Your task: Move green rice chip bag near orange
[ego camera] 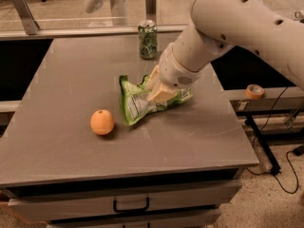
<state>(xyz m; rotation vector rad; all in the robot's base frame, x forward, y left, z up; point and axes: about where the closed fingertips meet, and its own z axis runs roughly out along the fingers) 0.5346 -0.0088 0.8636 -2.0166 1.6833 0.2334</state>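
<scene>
The green rice chip bag (137,103) is crinkled light green with a white label panel. It rests tilted on the middle of the grey table (57,146), its lower left corner on the surface. My gripper (159,91) is shut on the bag's right side, with cream fingers (161,93) pressed into it. The orange (102,122) sits on the table to the bag's lower left, a short gap from it.
A dark green drink can (147,39) stands upright at the table's back edge, behind the bag. A small orange tape roll (255,91) lies on a ledge off the table's right side. A drawer handle (130,206) shows below the front edge.
</scene>
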